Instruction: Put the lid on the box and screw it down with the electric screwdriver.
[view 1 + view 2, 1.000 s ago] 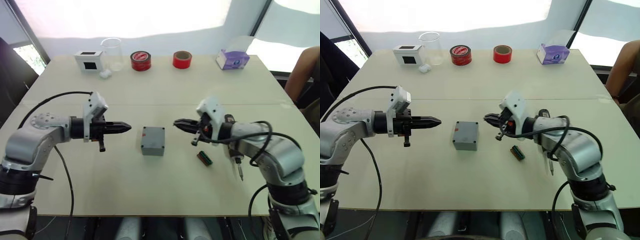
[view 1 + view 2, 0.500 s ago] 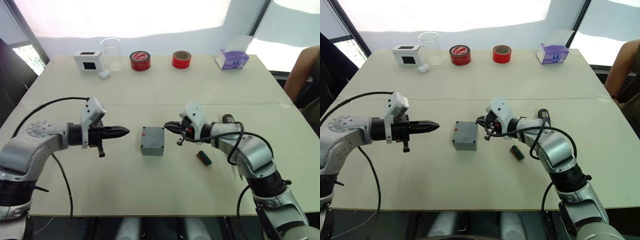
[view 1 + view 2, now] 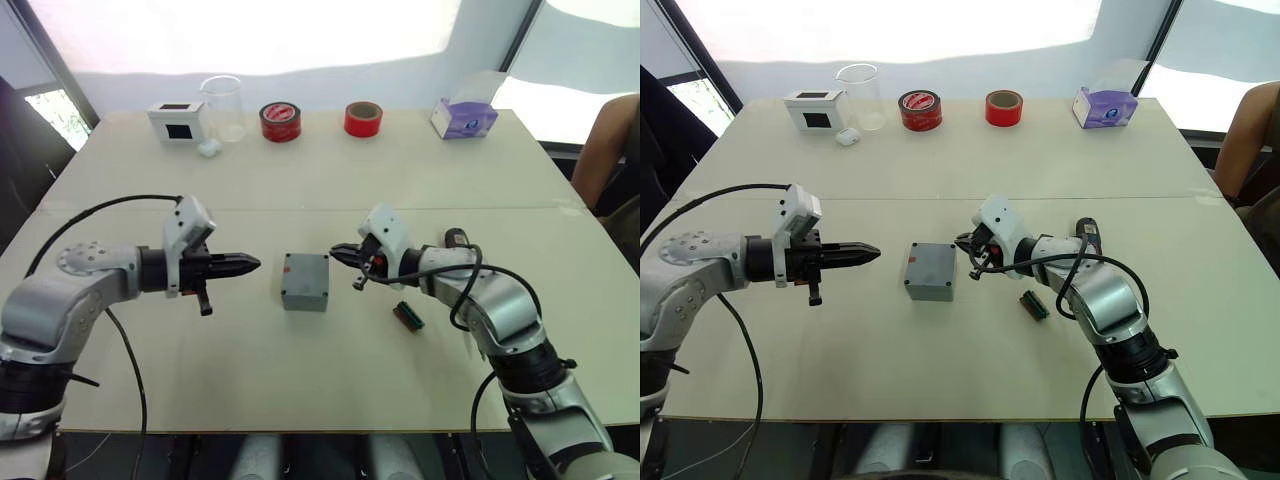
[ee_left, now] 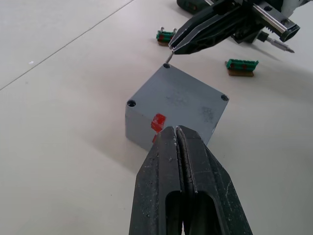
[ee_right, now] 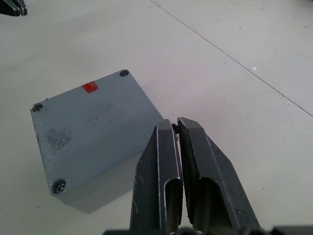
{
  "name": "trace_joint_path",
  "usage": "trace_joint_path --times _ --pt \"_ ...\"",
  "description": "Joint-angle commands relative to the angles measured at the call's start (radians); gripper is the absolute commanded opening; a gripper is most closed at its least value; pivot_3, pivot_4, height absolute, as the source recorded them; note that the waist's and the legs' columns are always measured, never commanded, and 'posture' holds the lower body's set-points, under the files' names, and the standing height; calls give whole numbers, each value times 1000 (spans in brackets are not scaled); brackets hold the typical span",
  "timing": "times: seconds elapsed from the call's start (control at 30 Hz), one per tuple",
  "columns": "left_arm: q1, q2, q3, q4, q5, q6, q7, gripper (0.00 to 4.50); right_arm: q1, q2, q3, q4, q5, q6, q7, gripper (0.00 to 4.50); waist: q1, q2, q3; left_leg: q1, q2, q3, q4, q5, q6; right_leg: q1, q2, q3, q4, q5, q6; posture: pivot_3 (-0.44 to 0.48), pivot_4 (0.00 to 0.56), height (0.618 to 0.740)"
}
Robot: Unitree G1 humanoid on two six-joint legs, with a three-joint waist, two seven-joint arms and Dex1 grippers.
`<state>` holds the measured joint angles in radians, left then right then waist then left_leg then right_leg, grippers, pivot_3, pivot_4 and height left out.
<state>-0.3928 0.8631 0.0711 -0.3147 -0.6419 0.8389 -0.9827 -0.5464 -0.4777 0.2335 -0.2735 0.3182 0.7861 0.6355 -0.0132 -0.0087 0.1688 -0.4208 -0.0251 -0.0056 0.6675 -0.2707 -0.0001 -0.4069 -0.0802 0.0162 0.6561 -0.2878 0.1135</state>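
Observation:
The grey box (image 3: pixel 304 297) stands mid-table with the lid (image 3: pixel 306 270) seated on top; a red mark sits at one edge. Screw heads show in three lid corners (image 5: pixel 58 185). My right gripper (image 3: pixel 335 252) is at the box's far right corner, shut on a small screw (image 4: pixel 168 58) that points down at the corner hole. My left gripper (image 3: pixel 255 264) is shut and empty, a short gap left of the box. The electric screwdriver (image 3: pixel 1083 231) lies on the table behind my right forearm, mostly hidden; its bit (image 4: pixel 279 45) shows in the left wrist view.
A green terminal block (image 3: pixel 408 315) lies right of the box, another (image 4: pixel 165 35) beyond it. Along the far edge stand a white box with a black window (image 3: pixel 177 120), a glass beaker (image 3: pixel 222 105), two red tape rolls (image 3: pixel 281 121), and a purple tissue box (image 3: pixel 464 118). A person's arm (image 3: pixel 605 140) is at the right edge.
My right gripper has moved left from beside the screwdriver to the box's far right corner, then held there. The left gripper has stayed nearly still.

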Motion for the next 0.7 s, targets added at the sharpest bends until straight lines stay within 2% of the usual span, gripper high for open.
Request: trace_joint_path --times 0.03,0.7 --pt "-2 10 12 -15 -1 -12 -2 0 -7 10 -5 -24 -4 -20 6 85 0 0 0 0 0 0 0 0 0 0 0 0 0 0 0 0 150 740" --pt "12 7 17 -19 -2 -14 4 0 -32 17 -17 -41 -3 -4 8 85 -1 0 0 0 0 0 0 0 0 0 0 0 0 0 0 0 150 740"
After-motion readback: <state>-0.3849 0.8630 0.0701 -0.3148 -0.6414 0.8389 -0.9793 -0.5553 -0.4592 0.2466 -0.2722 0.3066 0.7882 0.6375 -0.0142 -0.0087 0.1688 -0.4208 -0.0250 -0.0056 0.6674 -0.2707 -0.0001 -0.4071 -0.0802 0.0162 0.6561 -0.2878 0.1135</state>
